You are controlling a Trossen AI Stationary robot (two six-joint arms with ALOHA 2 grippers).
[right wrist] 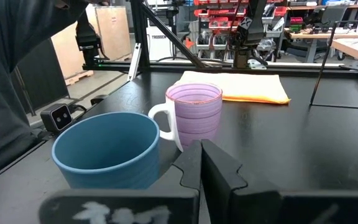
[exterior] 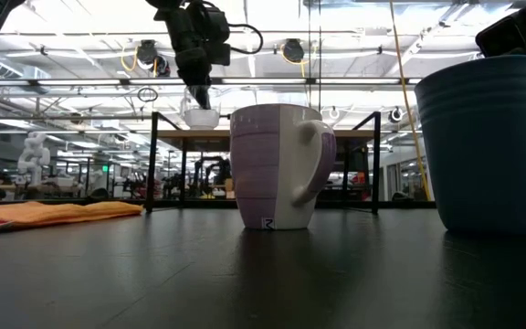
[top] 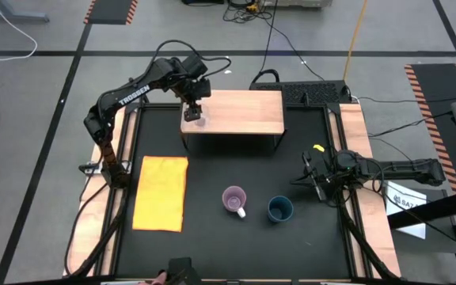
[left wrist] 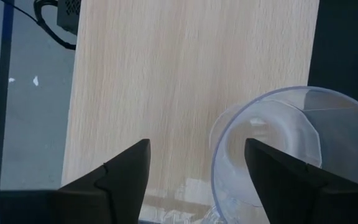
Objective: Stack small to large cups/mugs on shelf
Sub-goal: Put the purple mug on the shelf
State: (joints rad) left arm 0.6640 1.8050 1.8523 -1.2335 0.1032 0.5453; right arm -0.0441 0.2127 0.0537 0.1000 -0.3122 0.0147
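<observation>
The tiny clear glass cup (left wrist: 278, 130) stands on the left end of the light-wood shelf (top: 240, 111); it also shows in the low view (exterior: 201, 117). My left gripper (left wrist: 197, 146) hangs open right above it, pointing down, with one finger (left wrist: 272, 171) over the cup's mouth and the other (left wrist: 126, 171) beside the cup. The light purple mug (top: 234, 199) and the dark teal-blue cup (top: 280, 209) stand upright on the black table in front of the shelf. My right gripper (top: 311, 180) is shut and empty, to the right of the teal cup. My left gripper has one finger (left wrist: 272, 171) within the ring of the clear cup's rim (left wrist: 219, 140), coming from above. I cannot tell whether that finger touches the glass. The other finger is clear of the cup.
A flat yellow-orange mat (top: 161, 192) lies on the table's left part. The right part of the shelf top (top: 260, 107) is bare. A black device with cables (top: 307, 91) sits behind the shelf's right end.
</observation>
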